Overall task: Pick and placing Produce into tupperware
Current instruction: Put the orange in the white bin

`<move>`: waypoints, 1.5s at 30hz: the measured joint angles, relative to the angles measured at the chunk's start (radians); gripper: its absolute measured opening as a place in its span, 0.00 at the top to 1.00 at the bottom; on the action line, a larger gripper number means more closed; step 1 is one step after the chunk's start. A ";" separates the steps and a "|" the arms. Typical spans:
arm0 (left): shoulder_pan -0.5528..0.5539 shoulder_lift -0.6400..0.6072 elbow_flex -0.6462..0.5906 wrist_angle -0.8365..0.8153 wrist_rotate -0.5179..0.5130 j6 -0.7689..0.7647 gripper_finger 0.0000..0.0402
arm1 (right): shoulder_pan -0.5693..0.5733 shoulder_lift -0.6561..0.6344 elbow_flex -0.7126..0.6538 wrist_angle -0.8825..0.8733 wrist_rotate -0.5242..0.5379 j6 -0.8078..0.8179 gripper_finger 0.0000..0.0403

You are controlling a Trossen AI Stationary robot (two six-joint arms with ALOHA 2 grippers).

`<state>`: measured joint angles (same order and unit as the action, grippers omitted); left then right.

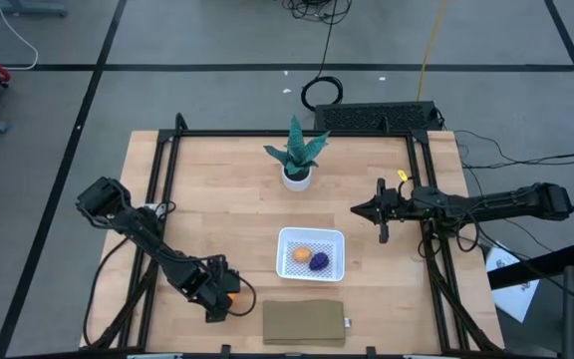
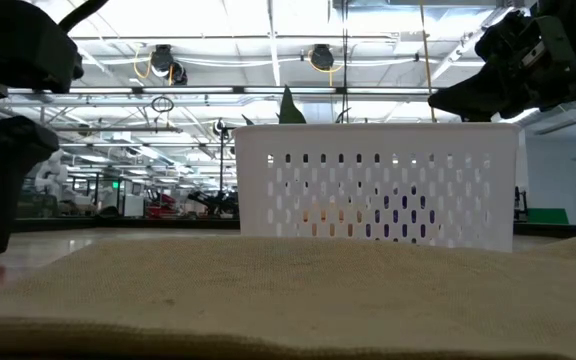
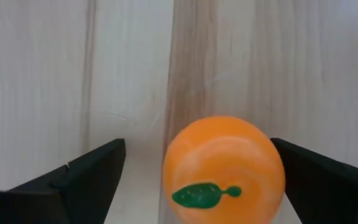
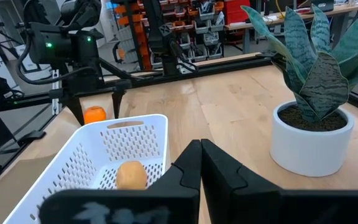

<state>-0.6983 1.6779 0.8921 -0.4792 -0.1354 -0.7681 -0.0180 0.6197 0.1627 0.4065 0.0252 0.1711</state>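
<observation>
The bright orange round fruit (image 3: 222, 168), with a green leaf mark, stands on the wooden table near its front left. My left gripper (image 3: 197, 142) points down over it, open, one finger on each side; the fruit sits nearer one finger (image 3: 319, 177). The same fruit (image 4: 94, 114) shows between those fingers in the right wrist view. The white tupperware (image 1: 312, 252) stands mid-table with the tan oval fruit (image 1: 300, 255) and the purple fruit (image 1: 319, 261) lying inside. My right gripper (image 1: 367, 209) is shut, level above the table to the right of the tupperware, holding nothing. My left gripper straddles the orange fruit from above, fingers pointing down. The fruit's side (image 3: 277, 163) lies right against one finger's inner face, and I cannot tell whether they touch. The other finger (image 3: 86, 180) stands clear of it. The fruit rests on the table.
A potted green plant (image 1: 297, 160) stands at the far middle of the table. A flat olive-brown pad (image 1: 304, 322) lies at the near edge, just in front of the tupperware. Black frame rails (image 1: 157, 199) run along both table sides.
</observation>
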 joint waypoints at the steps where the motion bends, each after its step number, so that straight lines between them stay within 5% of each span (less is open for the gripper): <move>1: 0.000 0.000 0.000 0.000 0.000 0.000 0.01 | 0.000 0.000 0.000 0.000 0.000 0.000 1.00; 21: 0.001 0.046 0.003 -0.002 0.032 -0.005 0.02 | 0.000 0.000 0.000 0.000 0.000 0.000 1.00; 37: 0.030 -0.024 -0.003 -0.045 0.137 0.026 0.43 | 0.000 0.000 0.000 0.000 0.000 0.000 1.00; 45: 0.034 -0.100 -0.003 -0.112 0.133 0.099 0.36 | 0.000 0.000 0.000 0.000 0.000 0.000 1.00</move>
<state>-0.6643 1.5774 0.8890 -0.5909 -0.0027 -0.6688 -0.0180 0.6197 0.1627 0.4067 0.0254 0.1711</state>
